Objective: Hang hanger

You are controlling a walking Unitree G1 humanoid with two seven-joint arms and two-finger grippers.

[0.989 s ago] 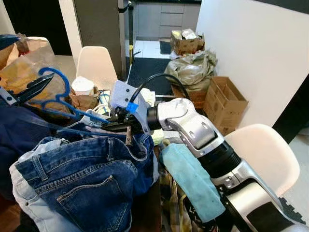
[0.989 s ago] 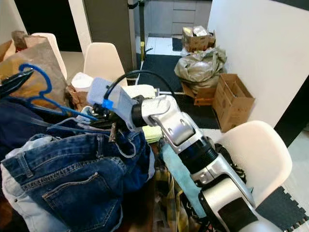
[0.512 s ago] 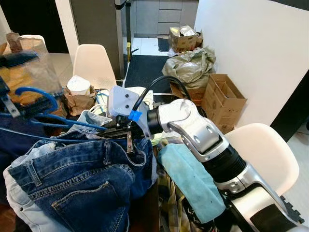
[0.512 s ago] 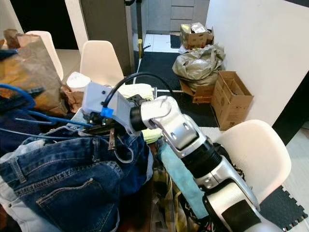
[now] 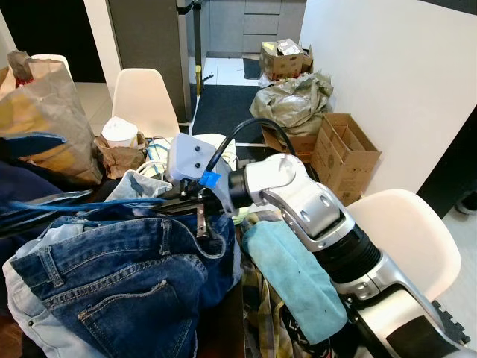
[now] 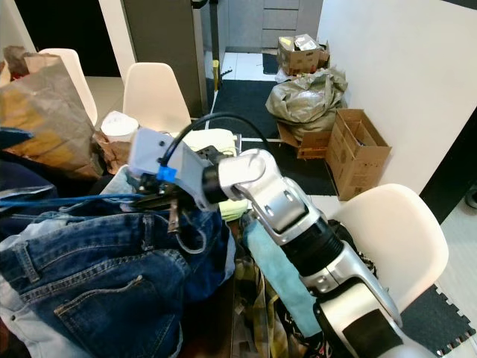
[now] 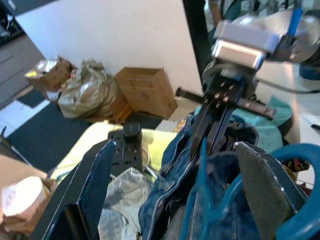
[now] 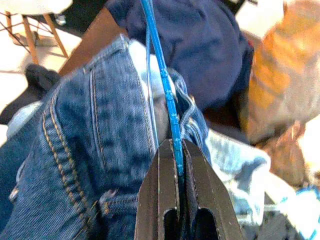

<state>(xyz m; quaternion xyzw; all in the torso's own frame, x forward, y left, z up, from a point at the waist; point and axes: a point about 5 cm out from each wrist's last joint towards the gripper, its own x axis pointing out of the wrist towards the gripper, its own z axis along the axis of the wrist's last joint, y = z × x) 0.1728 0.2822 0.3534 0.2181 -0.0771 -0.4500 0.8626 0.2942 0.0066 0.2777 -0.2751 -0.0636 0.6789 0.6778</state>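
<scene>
— Left eye view first: what has changed from a second ago?

— The blue hanger [image 5: 89, 203] stood up at the upper left of the frame with its hook raised; now it lies nearly flat, a blurred streak across the left middle, above the jeans [image 5: 119, 276]. The brown paper bag [image 5: 45, 112] behind it is in plainer sight.

— And the right gripper [image 8: 172, 165]?

— At the centre of the frame, over the waistband of the jeans, as before. The right wrist view has its two black fingers pressed together on the thin blue bar of the hanger, which runs straight away from the tips over the denim and a dark blue garment [image 8: 200, 55].

— The left gripper [image 7: 172, 175]?

— In the left wrist view its fingers [image 7: 95, 185] are spread wide, with the hanger's blue curve between them near the right-hand finger. Contact cannot be made out.

— Anything beside the arm?

— A light blue cloth [image 5: 294, 280] lies under the silver forearm, lower centre.
</scene>
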